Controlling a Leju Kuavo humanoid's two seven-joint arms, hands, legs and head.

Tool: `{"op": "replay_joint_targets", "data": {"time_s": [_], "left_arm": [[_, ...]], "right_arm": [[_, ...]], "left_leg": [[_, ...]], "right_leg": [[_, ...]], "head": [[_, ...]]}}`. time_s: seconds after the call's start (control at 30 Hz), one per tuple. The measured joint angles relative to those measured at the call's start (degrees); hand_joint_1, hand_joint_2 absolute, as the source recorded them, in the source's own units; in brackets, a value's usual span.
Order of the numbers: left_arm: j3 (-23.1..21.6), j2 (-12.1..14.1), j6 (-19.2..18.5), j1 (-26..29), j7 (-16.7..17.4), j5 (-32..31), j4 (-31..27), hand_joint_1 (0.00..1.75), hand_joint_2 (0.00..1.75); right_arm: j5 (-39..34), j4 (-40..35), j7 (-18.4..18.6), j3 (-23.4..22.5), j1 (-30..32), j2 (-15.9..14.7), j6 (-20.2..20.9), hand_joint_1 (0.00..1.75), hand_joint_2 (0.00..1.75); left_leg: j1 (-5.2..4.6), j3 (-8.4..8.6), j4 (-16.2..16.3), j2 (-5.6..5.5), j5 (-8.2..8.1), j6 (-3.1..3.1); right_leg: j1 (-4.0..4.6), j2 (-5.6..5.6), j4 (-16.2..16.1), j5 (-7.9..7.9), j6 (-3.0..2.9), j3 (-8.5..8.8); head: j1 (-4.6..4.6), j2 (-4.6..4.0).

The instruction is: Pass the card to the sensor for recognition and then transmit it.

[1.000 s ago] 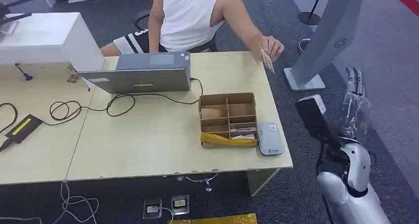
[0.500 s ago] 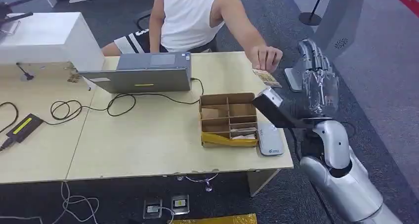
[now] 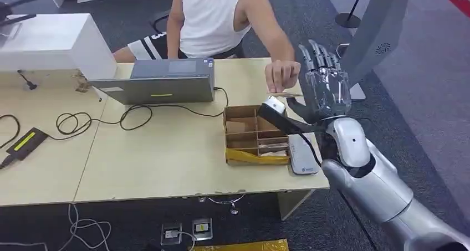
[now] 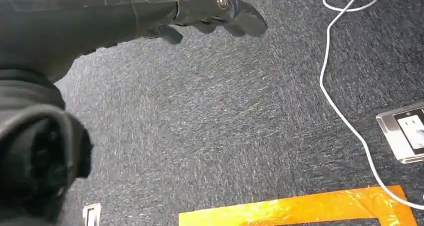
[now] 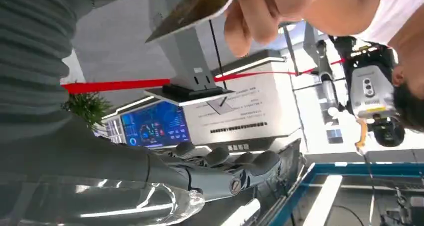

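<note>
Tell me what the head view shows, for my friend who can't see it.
A person's hand holds a card out to the robot's raised, open right hand above a desk. A divided box, a sensor and a laptop are on it.

Legible marking is scant. Head view: the person's shorts [image 3: 147, 47], at 12 o'clock behind the worktop [image 3: 166, 162], carry a white numeral; it reads as a 3. The small logo on the grey card reader [image 3: 302, 157] is too small to read. Right wrist view: the white sign board [image 5: 245, 118] carries printed lines, too blurred to read.
</note>
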Motion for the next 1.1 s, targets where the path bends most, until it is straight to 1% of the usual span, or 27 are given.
{"op": "replay_joint_targets", "data": {"time_s": [0.13, 0.33, 0.37, 0.4, 0.43, 0.47, 1.1], "left_arm": [[-0.4, 0.1, 0.0, 0.1, 0.1, 0.3, 0.0, 0.00, 0.00], [-0.6, 0.1, 0.0, 0.1, 0.1, 0.8, 0.0, 0.00, 0.00], [-0.6, 0.1, 0.0, 0.1, 0.1, 0.8, 0.0, 0.00, 0.00], [-0.7, 0.1, 0.0, 0.1, 0.2, 0.9, 0.0, 0.00, 0.00], [-0.7, 0.1, 0.0, 0.1, 0.3, 0.9, 0.0, 0.00, 0.00], [-0.9, 0.2, 0.0, 0.1, 0.5, 0.9, 0.0, 0.00, 0.00], [-1.9, 0.4, 0.1, 0.2, 0.7, 1.9, 0.0, 0.00, 0.00]], "right_arm": [[-1.7, 2.9, 0.3, 1.4, -2.0, 0.5, -0.5, 0.00, 1.75], [-4.1, 6.2, -0.1, 2.9, -3.0, 0.9, -1.8, 0.00, 1.75], [-4.3, 6.5, -0.1, 3.1, -3.1, 0.9, -1.9, 0.03, 1.75], [-4.7, 6.8, 0.0, 3.3, -3.1, 0.9, -1.9, 0.40, 1.75], [-5.0, 6.9, 0.0, 3.5, -3.1, 0.9, -1.9, 1.55, 1.75], [-5.2, 7.1, 0.0, 3.7, -3.1, 0.9, -1.9, 1.75, 1.75], [-8.2, 8.3, 0.3, 4.9, -3.0, 0.9, -1.6, 1.75, 1.75]], "left_leg": [[0.00, 0.02, 0.0, 0.03, 0.00, 0.00], [0.00, 0.01, 0.0, 0.03, 0.00, 0.00], [0.00, 0.01, 0.0, 0.03, 0.00, 0.00], [0.00, 0.01, 0.0, 0.03, 0.00, 0.00], [0.00, 0.01, 0.0, 0.04, 0.00, 0.00], [0.00, 0.02, 0.0, 0.04, 0.00, 0.00], [0.00, 0.03, 0.0, 0.05, 0.00, 0.00]], "right_leg": [[0.00, 0.01, 0.0, 0.00, 0.00, -0.01], [0.00, 0.01, 0.0, 0.00, 0.00, -0.01], [0.00, 0.01, 0.0, 0.00, 0.00, -0.01], [0.00, 0.01, 0.0, 0.00, 0.00, -0.02], [0.00, 0.01, 0.0, 0.00, 0.00, -0.02], [0.00, 0.01, 0.0, 0.00, 0.00, -0.02], [0.00, 0.02, 0.0, 0.00, 0.00, -0.02]], "head": [[-0.02, 0.00], [-0.02, 0.00], [-0.02, 0.00], [-0.04, 0.00], [-0.02, 0.00], [-0.04, 0.00], [-0.04, 0.00]]}}
